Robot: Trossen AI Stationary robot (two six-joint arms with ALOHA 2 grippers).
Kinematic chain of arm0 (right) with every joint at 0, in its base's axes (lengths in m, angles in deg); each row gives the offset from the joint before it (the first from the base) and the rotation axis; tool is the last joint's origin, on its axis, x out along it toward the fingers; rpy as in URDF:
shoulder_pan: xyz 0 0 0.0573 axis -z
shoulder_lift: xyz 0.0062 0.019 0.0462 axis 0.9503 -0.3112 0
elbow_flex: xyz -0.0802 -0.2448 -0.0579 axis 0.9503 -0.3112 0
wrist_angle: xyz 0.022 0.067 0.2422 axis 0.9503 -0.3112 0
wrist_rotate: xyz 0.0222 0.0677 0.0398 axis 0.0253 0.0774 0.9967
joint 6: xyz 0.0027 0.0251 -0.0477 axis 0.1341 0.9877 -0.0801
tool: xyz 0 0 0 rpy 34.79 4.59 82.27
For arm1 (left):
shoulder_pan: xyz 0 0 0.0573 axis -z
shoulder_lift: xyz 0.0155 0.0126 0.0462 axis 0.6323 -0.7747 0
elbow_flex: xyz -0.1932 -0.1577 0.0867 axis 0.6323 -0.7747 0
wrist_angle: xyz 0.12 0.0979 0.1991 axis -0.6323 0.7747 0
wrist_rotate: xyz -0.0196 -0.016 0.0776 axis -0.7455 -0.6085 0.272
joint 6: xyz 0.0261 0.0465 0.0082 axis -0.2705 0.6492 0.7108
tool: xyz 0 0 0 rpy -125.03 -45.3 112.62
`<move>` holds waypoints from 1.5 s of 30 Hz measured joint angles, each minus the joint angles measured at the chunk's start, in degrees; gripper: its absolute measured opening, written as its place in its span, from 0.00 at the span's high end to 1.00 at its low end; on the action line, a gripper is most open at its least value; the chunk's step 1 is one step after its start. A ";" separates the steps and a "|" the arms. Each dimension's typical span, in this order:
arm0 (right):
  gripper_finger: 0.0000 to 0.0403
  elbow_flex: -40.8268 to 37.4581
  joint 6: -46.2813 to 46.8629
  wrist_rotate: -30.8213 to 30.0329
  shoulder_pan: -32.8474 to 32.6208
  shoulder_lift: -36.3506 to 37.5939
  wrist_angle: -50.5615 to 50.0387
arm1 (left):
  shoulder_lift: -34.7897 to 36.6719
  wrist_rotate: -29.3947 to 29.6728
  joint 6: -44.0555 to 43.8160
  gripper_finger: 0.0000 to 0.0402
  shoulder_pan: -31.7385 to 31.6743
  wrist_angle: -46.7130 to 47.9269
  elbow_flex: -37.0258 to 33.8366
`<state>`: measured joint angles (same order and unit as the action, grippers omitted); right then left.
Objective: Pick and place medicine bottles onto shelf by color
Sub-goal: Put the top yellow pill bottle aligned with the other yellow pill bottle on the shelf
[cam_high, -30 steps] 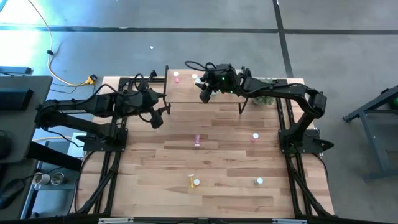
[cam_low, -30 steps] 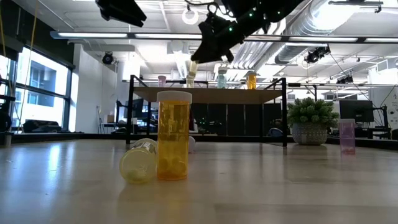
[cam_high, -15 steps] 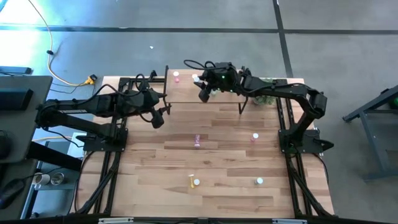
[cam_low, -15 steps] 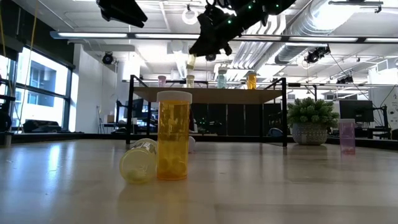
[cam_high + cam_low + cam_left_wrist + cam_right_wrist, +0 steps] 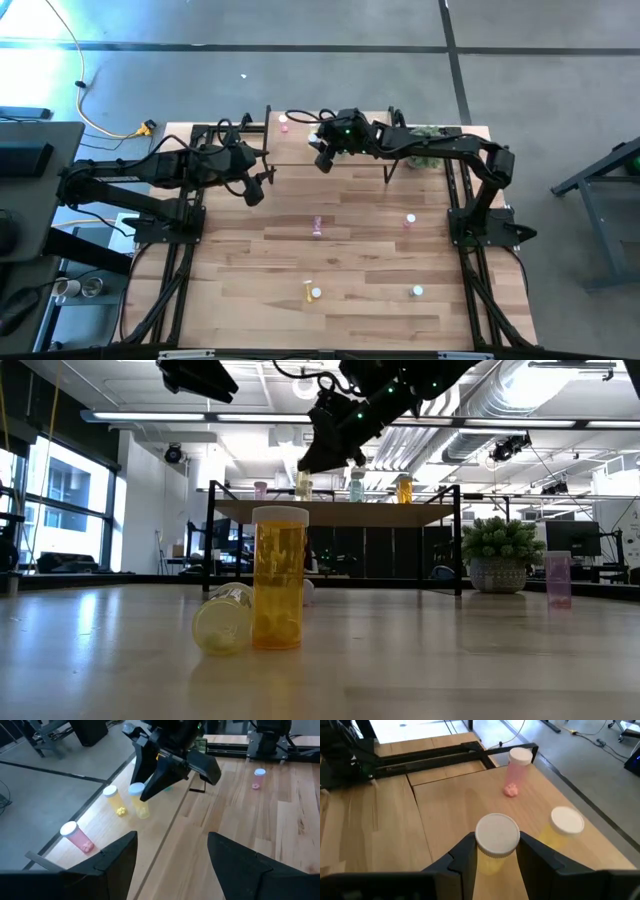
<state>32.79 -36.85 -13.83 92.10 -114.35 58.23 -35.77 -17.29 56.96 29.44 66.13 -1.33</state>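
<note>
The shelf (image 5: 300, 150) stands at the table's far edge. A pink bottle (image 5: 516, 770) and a yellow bottle (image 5: 563, 826) stand on it, and the low view shows a green bottle (image 5: 356, 487) and an orange one (image 5: 404, 489) further along. My right gripper (image 5: 322, 158) is over the shelf's left half, shut on a yellow bottle (image 5: 496, 842). My left gripper (image 5: 255, 190) hangs open and empty over the table, left of the shelf's near edge. An amber bottle (image 5: 279, 580) stands on the table beside a lying one (image 5: 222, 622). My right gripper pinches the yellow bottle between its two fingers (image 5: 466, 851), at the white cap (image 5: 136, 790) and the top of the body. The fingers slant down from above. The bottle hangs nearly upright with its base (image 5: 143, 814) at the shelf board; whether it touches I cannot tell.
A pink bottle (image 5: 317, 226), another pink one (image 5: 409, 220), a yellow one lying down (image 5: 312, 292) and one with a white cap (image 5: 417, 291) are spread over the table's middle and near part. A potted plant (image 5: 497, 555) stands by the shelf's right end.
My right gripper has moved the yellow bottle only slightly sideways over the shelf. It has lowered the bottle beside the yellow bottle standing there.
</note>
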 joint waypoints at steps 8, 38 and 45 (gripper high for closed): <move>0.71 0.00 -1.66 -0.07 0.04 -0.64 -1.48 | 0.00 -0.18 -0.02 0.43 0.00 -0.09 0.00; 0.71 0.00 -2.17 -0.07 0.00 -0.71 -2.64 | 0.00 -0.44 -0.48 0.43 0.00 -0.06 0.00; 0.69 0.00 -2.11 -0.07 0.00 -0.71 -2.49 | 0.00 -0.44 -0.48 0.43 0.00 -0.04 0.02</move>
<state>32.79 -38.96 -13.89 92.10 -115.06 55.74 -35.78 -17.74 56.48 29.44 66.09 -1.30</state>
